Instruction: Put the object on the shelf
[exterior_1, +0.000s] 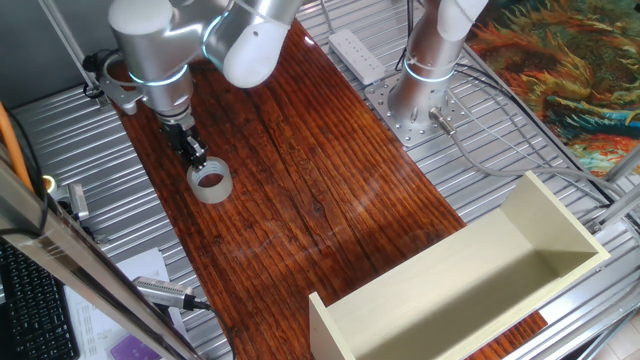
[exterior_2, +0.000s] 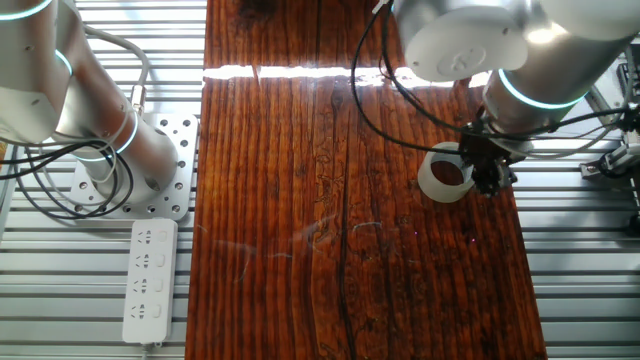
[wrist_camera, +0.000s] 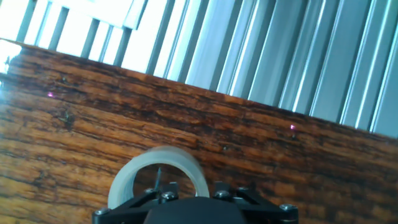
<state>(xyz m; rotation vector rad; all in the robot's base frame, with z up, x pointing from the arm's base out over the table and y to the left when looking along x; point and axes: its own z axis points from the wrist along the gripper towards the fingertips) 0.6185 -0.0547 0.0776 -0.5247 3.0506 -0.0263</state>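
The tape roll (exterior_1: 210, 182) lies flat on the dark wooden tabletop near its left edge, with its hole facing up. My gripper (exterior_1: 196, 153) points down at the roll's far rim, right at its wall. In the other fixed view the gripper (exterior_2: 491, 170) stands against the right side of the roll (exterior_2: 443, 172). In the hand view the roll (wrist_camera: 158, 169) sits just ahead of the gripper body (wrist_camera: 196, 208); the fingertips are hidden. The cream shelf (exterior_1: 470, 285) lies at the near right, its open side up.
A second arm's base (exterior_1: 420, 95) is bolted down at the back right, with cables and a white power strip (exterior_1: 357, 55) beside it. Ribbed metal surfaces flank the wooden top (exterior_1: 320, 190). A keyboard (exterior_1: 35, 305) and tools lie at the near left.
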